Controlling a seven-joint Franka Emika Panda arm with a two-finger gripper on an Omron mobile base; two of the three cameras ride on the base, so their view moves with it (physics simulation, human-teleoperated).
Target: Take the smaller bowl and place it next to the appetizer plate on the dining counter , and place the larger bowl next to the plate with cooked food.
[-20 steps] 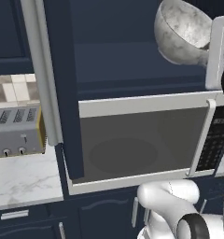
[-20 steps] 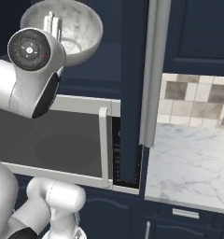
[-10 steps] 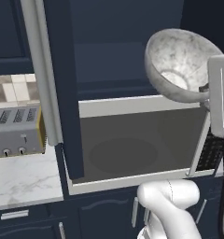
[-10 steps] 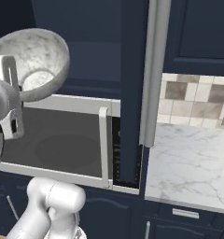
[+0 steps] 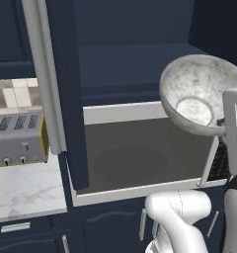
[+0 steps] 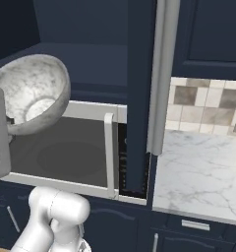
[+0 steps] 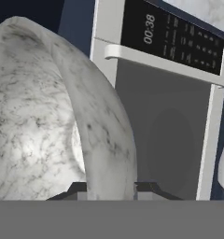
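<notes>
In the hand view the tool (image 7: 111, 189) sits at the bottom centre, its two dark finger tips (image 7: 76, 190) pinching the rim of the larger bowl (image 7: 48, 116), one tip on each side of the wall. The bowl's marbled grey-white wall rises from the tips and takes up the left half of that frame, its pale inside turned to the left.

In the left base view the larger bowl (image 5: 202, 96) hangs in the air at the right middle of the frame, tilted so its hollow faces the camera, touching nothing below it. In the right base view the same bowl (image 6: 31, 96) is at the left middle, tilted the same way.

Behind the bowl stands a microwave (image 5: 140, 153) with its grey front, set into dark navy cabinets (image 5: 66, 99). Its control panel (image 7: 172, 37), at the upper right of the hand view, reads 00:38.

At the far left of the left base view a silver toaster (image 5: 17, 138) stands on a white marble surface (image 5: 21, 190). In the right base view another marble surface (image 6: 198, 172) lies at the lower right, with a tiled wall (image 6: 203, 106) above it.
</notes>
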